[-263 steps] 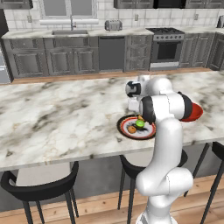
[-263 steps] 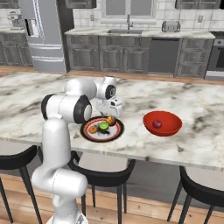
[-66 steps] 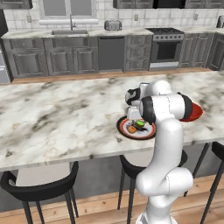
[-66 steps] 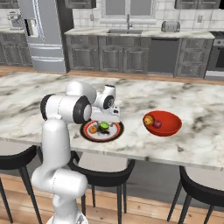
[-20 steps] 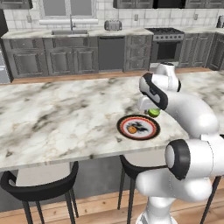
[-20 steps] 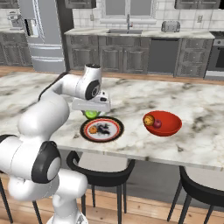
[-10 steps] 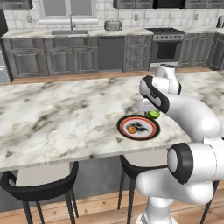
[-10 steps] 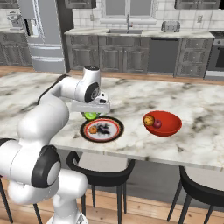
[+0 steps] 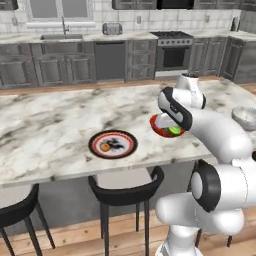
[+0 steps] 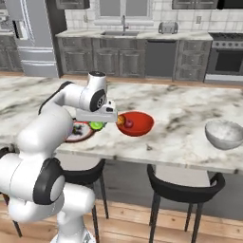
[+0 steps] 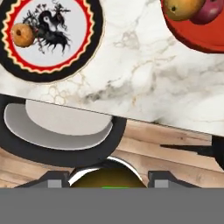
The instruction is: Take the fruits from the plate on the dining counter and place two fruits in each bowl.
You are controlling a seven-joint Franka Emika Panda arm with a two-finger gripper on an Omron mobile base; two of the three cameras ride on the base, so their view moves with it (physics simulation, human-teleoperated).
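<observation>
My gripper (image 10: pixel 97 125) is shut on the green fruit (image 10: pixel 97 126), holding it above the dining counter (image 10: pixel 180 128) between the plate (image 10: pixel 76 135) and the red bowl (image 10: pixel 137 124). The arm half hides that bowl (image 9: pixel 161 130) in the left base view, where the green fruit (image 9: pixel 174 131) shows in front of it. The red bowl (image 11: pixel 192 30) holds an orange fruit (image 11: pixel 183 8) and a dark red fruit (image 11: pixel 211 11). A smaller orange fruit (image 11: pixel 22 35) lies on the plate (image 11: pixel 89 41). The glass bowl (image 10: pixel 224 133) stands far right.
Black stools (image 10: pixel 182 190) with grey seats (image 11: pixel 57 124) stand under the counter's near edge, over a wooden floor. Dark grey cabinets (image 9: pixel 65 70), a sink and a stove (image 9: pixel 172 55) line the back wall. Bare marble (image 9: pixel 45 130) stretches left of the plate.
The whole picture has shifted, so the base has driven right along the counter and the glass bowl has come into view. The gripper, still holding the green fruit, now hangs nearer the red bowl.
</observation>
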